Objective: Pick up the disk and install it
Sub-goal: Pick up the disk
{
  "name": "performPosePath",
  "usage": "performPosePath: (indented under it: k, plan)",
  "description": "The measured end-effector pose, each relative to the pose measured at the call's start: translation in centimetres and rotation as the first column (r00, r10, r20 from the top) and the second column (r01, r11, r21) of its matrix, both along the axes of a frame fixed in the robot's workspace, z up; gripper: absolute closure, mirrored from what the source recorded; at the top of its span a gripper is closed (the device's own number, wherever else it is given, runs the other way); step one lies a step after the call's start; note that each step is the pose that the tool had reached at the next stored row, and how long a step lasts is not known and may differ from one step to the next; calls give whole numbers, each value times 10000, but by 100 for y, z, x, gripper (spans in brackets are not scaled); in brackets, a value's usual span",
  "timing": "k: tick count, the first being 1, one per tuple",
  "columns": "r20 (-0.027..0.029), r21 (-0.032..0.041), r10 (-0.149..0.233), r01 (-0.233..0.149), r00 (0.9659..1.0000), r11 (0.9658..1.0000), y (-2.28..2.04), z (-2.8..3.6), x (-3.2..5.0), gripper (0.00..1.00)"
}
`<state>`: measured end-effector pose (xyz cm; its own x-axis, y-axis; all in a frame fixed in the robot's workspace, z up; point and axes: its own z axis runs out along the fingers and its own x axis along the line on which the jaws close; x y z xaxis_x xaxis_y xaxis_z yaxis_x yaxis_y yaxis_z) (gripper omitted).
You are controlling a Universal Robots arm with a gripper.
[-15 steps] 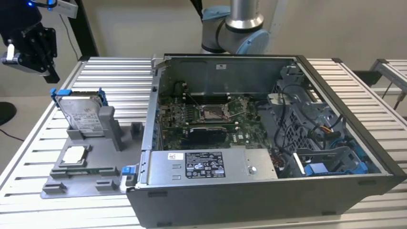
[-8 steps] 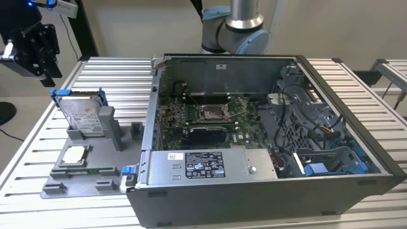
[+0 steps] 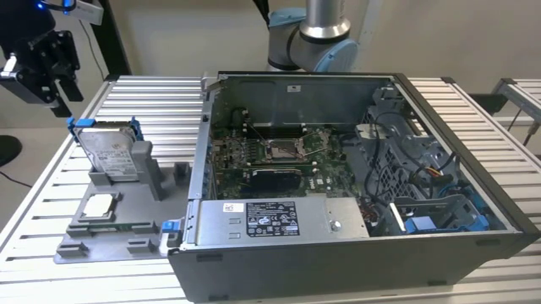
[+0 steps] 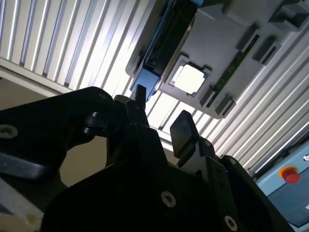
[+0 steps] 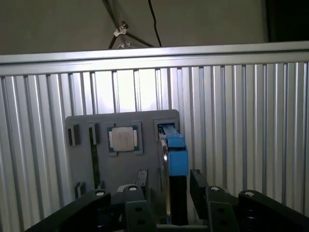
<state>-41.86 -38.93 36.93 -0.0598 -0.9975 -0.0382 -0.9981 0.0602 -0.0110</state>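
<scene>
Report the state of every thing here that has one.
disk, standing on edge in the grey holder, not gripped.
end effector, open, empty, above the disk.
processor chip, lying flat in a recess of the grey holder.
computer case, side open, interior exposed.

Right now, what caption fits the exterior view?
Open gripper hovers over the upright disk in its holder, beside the open case.

The black two-fingered tool [image 3: 66, 101] hung tilted downward at the exterior view's left, empty. In both wrist views its fingers [image 4: 182, 129] [image 5: 198, 181] stood spread, with a clear gap between them. The silver and pale-blue jointed arm [image 3: 315, 39] stood upright at the back.
</scene>
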Motion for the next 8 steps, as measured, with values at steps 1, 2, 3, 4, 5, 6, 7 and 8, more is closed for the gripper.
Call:
performPosePath:
  k: [1, 2, 3, 4, 5, 6, 7, 8]
  plan:
    - [-18, 0, 119, -119, 9999, 9999, 0, -5, 0, 0]
    - [-24, -1, 281, -281, 9996, 9996, 0, -12, 1, 0]
    - [-24, -1, 469, -469, 9989, 9989, 0, -22, 1, 0]
    - [-23, -1, 648, -648, 9979, 9979, 0, -32, 1, 0]
    - [-16, -1, 825, -825, 9966, 9966, 0, -42, 1, 0]
    - [-13, 0, 975, -975, 9952, 9952, 0, -55, 1, 0]
    - [-13, 2, 1072, -1072, 9942, 9942, 0, -69, 1, 0]
    - [-11, 5, 1153, -1153, 9933, 9933, 0, -85, 1, 0]
